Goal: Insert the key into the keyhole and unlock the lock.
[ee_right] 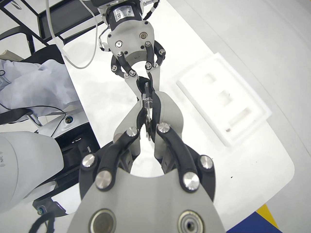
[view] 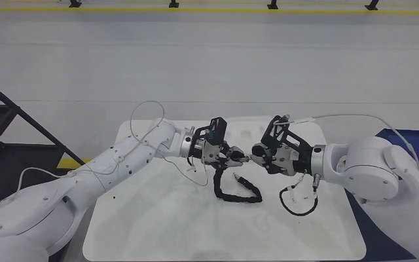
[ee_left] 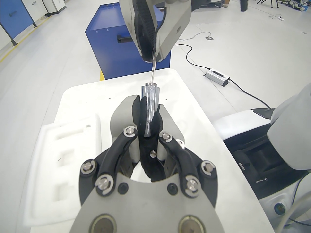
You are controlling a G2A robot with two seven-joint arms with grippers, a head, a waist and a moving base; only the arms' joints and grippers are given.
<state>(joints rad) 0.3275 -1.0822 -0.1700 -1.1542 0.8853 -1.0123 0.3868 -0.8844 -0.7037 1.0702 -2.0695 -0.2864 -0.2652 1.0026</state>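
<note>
The scene is lit brightly and evenly from overhead. Highlights are thrown off the chrome lock [ee_left: 149, 103] above the white table [ee_left: 194, 112]. Soft shading is seen in the recesses of the foam tray [ee_right: 251, 101] on the table. The table's edges are bowed in the 2 wrist views.

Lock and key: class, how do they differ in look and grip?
The lock is a thick chrome cylinder; the key is a thin blade. The left end effector grips the lock; the right end effector grips the key. Both are metal, and they meet end to end.
</note>
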